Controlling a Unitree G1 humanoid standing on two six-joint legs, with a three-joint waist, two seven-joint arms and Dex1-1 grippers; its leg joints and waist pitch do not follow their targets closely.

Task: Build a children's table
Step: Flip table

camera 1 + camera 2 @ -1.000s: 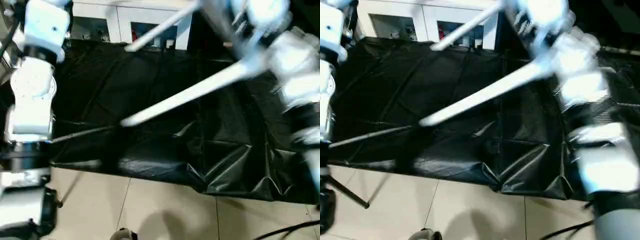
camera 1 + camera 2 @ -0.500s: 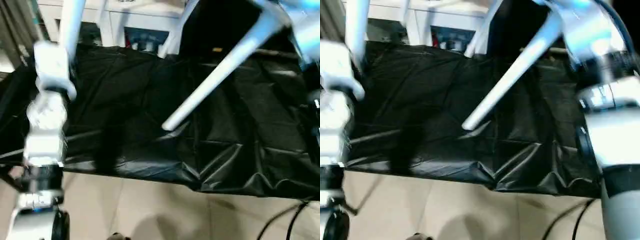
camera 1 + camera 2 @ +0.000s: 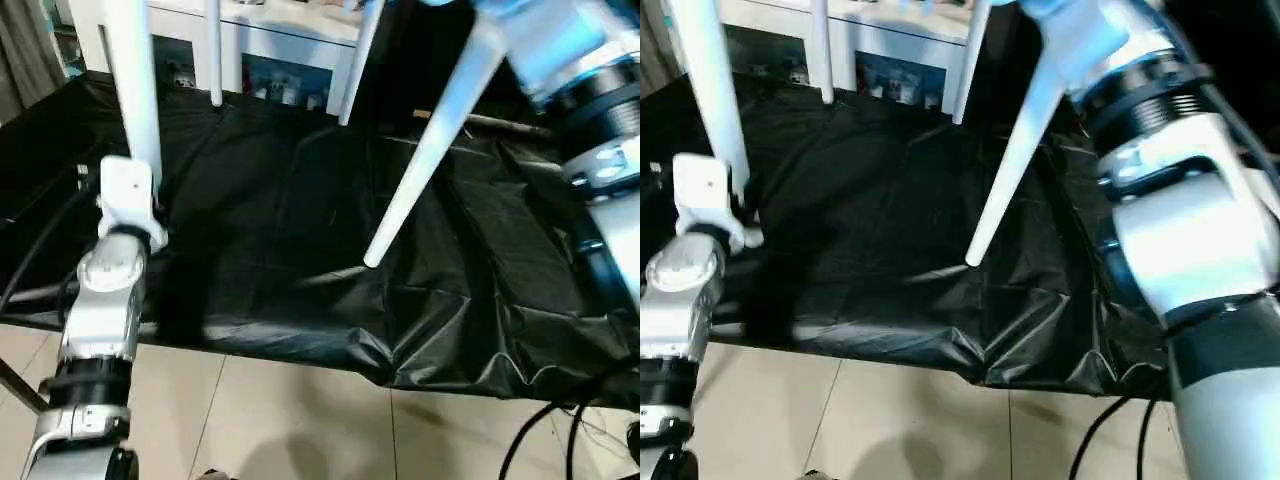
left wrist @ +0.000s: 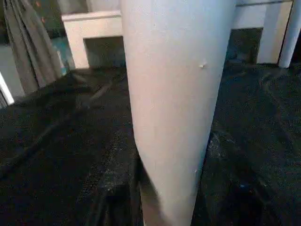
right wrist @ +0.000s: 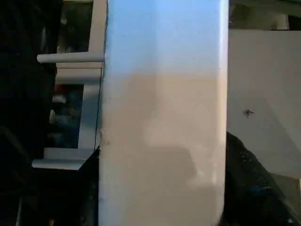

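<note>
Here the left gripper (image 3: 128, 190) pinches the near-left table leg (image 3: 135, 85), which rises upright from it. The right gripper is closed; its arm (image 3: 1160, 190) reaches up on the right beside another leg (image 3: 430, 140) slanting down-left over the black sheet (image 3: 300, 220), foot hanging free.

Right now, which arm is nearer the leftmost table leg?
Left. The left arm reaches up right beside the leftmost leg; the right arm is far across, by the slanted leg.
</note>
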